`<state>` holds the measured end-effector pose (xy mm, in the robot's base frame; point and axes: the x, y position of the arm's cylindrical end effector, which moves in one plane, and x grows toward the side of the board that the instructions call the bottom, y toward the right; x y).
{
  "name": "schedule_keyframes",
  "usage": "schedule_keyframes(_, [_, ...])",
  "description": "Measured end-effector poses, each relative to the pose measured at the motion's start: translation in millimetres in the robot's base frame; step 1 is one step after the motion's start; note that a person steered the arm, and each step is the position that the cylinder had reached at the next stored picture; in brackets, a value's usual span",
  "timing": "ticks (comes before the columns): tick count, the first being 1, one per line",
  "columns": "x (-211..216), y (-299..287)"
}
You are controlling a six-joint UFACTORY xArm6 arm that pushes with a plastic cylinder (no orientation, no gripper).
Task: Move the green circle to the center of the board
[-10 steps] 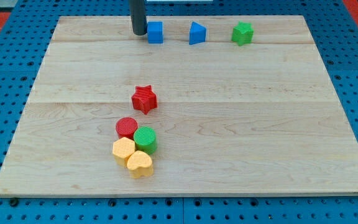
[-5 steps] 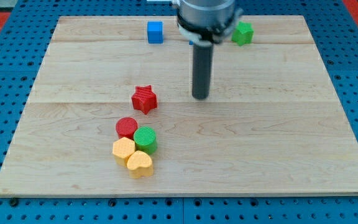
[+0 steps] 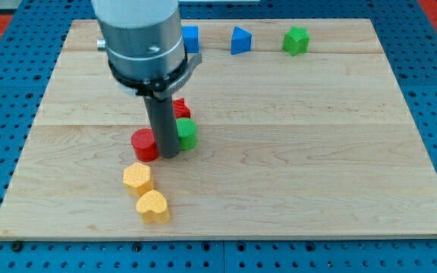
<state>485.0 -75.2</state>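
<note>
The surface [image 3: 340, 152] is a pale wooden board. At the view's left, inside the board's left half, two yellow blocks sit apart from the rest: a yellow hexagon-like block [image 3: 137, 177] and, just below and right of it, a yellow heart [image 3: 153, 205], which lies near the bottom edge.

Above them a red circle [image 3: 144, 144] stands touching the left side of the rod. My tip [image 3: 168, 155] rests on the board between the red circle and the green circle [image 3: 186, 133], with the green circle touching the rod's right side. The arm carries no gripper, so there is nothing to part or close. A red block [image 3: 180, 108], mostly hidden behind the rod, lies just above the green circle.

The green circle sits left of the board's centre. Right of it the board is open to the right and bottom edges.

Along the top edge stand a blue cube [image 3: 191, 38], a blue wedge-like block [image 3: 240, 40] and a green star-like block [image 3: 296, 40].
</note>
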Motion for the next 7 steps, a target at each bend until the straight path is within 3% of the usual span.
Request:
schedule_keyframes(2, [-35.4, 10.7])
schedule_keyframes(4, [1.3, 49.6])
schedule_keyframes(6, [-117.4, 38.5])
schedule_keyframes(7, [-95.6, 57.9])
